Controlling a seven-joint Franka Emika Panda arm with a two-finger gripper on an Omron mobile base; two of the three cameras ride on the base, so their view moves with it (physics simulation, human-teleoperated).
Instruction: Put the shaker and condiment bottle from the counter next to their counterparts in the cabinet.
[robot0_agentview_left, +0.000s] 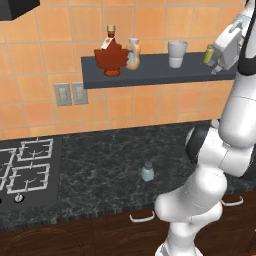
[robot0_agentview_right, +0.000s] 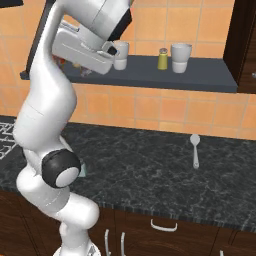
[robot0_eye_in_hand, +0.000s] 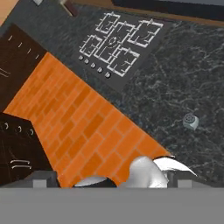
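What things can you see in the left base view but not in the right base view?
Left base view: the maple-leaf bottle with the condiment bottle standing beside it on the cabinet, and the stove burners. Right base view: a spoon lying on the counter, and a second white cup. Both: the yellow-green shaker and a white cup.

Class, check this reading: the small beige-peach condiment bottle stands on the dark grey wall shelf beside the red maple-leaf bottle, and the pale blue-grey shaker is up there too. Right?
Not quite. The pale blue-grey shaker stands on the black marbled counter, as the left base view shows. The beige-peach condiment bottle is on the dark grey wall shelf beside the red maple-leaf bottle.
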